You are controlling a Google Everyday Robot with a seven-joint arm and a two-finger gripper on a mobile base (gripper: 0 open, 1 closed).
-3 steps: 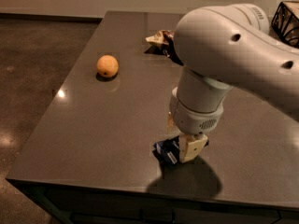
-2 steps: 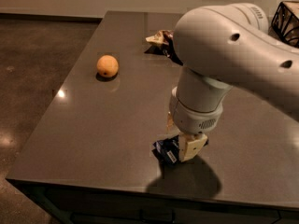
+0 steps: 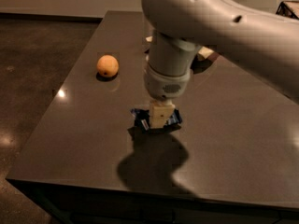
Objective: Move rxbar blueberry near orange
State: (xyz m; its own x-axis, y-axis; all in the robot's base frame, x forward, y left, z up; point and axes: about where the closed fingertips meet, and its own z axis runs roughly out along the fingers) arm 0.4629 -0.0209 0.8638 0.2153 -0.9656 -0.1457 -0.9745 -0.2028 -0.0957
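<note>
The rxbar blueberry (image 3: 174, 119), a small dark-blue wrapper with white print, sits between the fingers of my gripper (image 3: 159, 121), which points straight down over the middle of the dark table (image 3: 233, 143). The gripper is shut on the bar and holds it just above the surface, with a dark shadow right under it. The orange (image 3: 107, 66) rests on the table at the far left, well apart from the bar, up and to the left of it. My arm hides the middle of the bar.
A tan-and-brown chip bag (image 3: 206, 55) lies at the back of the table, mostly hidden behind my arm. A dark object (image 3: 288, 8) stands at the far right corner. The table's left and front edges drop to the floor.
My gripper has moved left and away from the front edge, carrying the blue bar with it toward the orange. The orange has not moved.
</note>
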